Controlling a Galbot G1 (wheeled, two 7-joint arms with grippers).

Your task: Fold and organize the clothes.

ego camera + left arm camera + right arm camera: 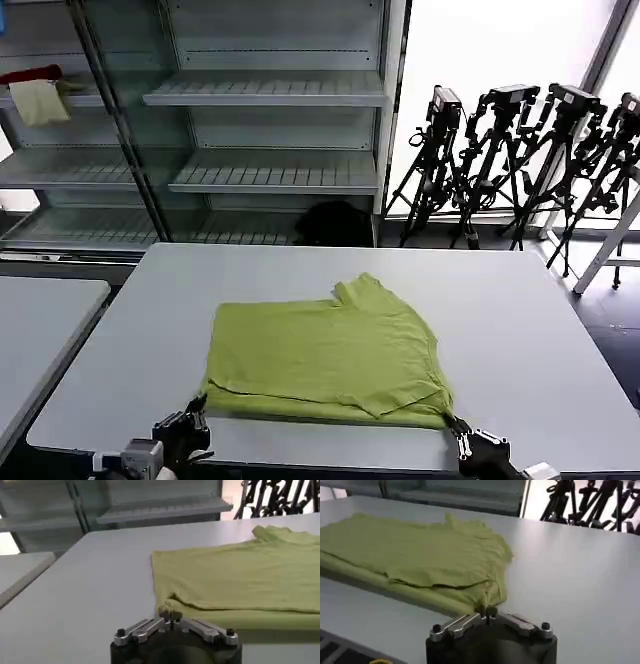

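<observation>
Fabric of a lime-green T-shirt (325, 355) is spread on the grey table (520, 330), folded over itself so that a doubled edge runs along the side nearest the robot and one short sleeve points toward the far side. No print is seen on the upturned face. The left gripper (190, 422) is held at the near left corner of the shirt, low over the table edge; in the left wrist view its fingertips (170, 615) are pressed together right at the folded hem (200, 611), though whether cloth is pinched between them cannot be told. The right gripper (458, 430) is placed at the near right corner, and in the right wrist view its fingers (487, 611) are likewise closed together against the corner of the shirt (420, 555), contact with the cloth being unclear. Behind the table, metal shelving (270, 95) and a row of black tripods (520, 150) are seen.
</observation>
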